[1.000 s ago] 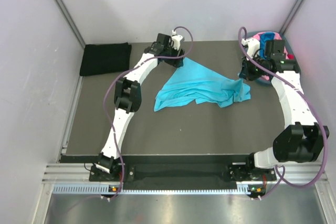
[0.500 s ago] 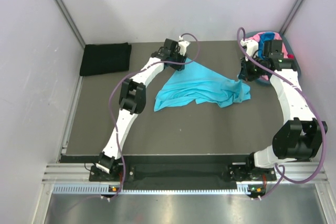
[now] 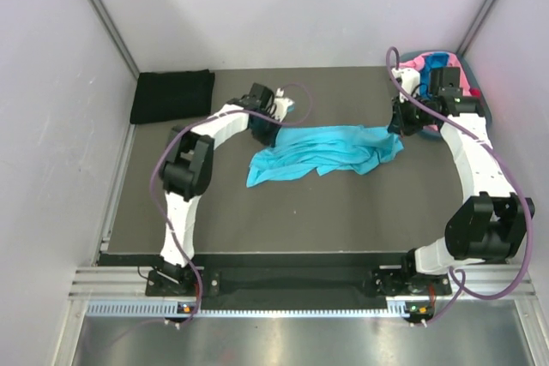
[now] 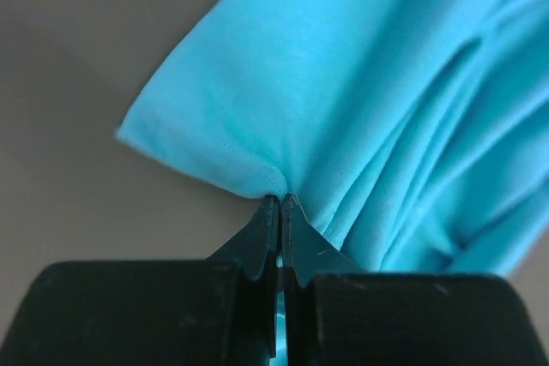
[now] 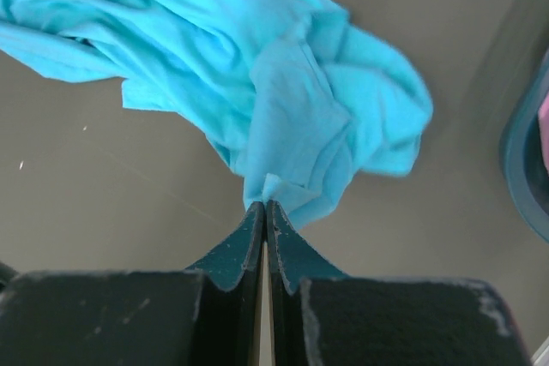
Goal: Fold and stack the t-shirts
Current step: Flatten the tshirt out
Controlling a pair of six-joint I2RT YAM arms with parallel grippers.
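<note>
Top external: placed high, faced downward — the counter (image 3: 343, 212) is viewed whole.
Wrist views: held close; the turquoise t-shirt (image 3: 326, 147) is shared by all.

1. The turquoise t-shirt (image 3: 326, 150) is thin, soft, matt knit cloth, creased, with a stitched hem.
2. The black t-shirt (image 3: 171, 96) is matt cloth too.
3. The table (image 3: 300, 212) has a smooth, dark grey matt top.
4. The left fingers (image 4: 257, 246) and right fingers (image 5: 236, 255) are black matt plastic; the right pair looks scuffed.
5. The tub (image 5: 519, 156) is smooth grey-blue plastic with a slight sheen.
6. The rail (image 3: 111, 283) is ribbed, dull silver metal.
</note>
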